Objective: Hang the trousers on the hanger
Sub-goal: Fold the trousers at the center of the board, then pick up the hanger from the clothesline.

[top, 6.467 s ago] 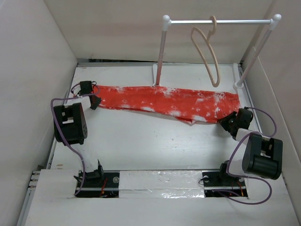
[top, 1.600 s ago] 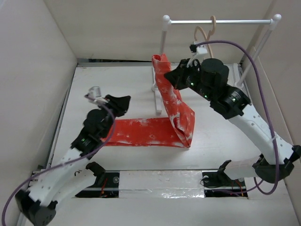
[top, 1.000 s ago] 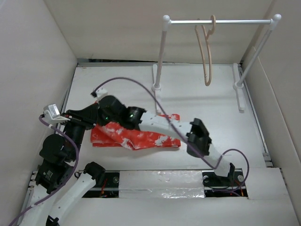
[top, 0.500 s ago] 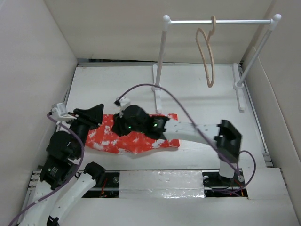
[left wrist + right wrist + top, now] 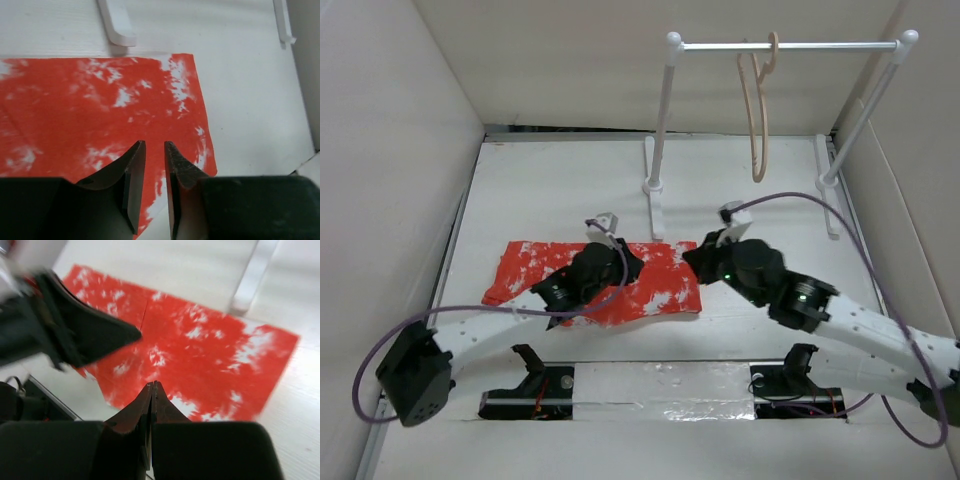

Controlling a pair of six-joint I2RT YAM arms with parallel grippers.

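Trousers lie flat on the table, folded into a rough rectangle near the front edge. They are well apart from the hanger, which hangs by its hook from the rack rail at the back.

We note the left gripper over the right part of the cloth, its fingers a narrow slit apart with nothing between them. The tips do not touch the fabric. The right gripper is pressed together and empty, above the cloth's right end.

Risks, as we judge them:
- A pinch on flat, layered fabric may catch the top layer only, so the fold would open on lifting.
- Both arms crowd the same end and could bump each other.
- The hanger hangs free and edge-on to us. A push from draped cloth could swing it or unhook it.

Appearance: bright red-orange mottled with white blotches and lying smooth. The right edge is straight and the left end more uneven. We see no button.
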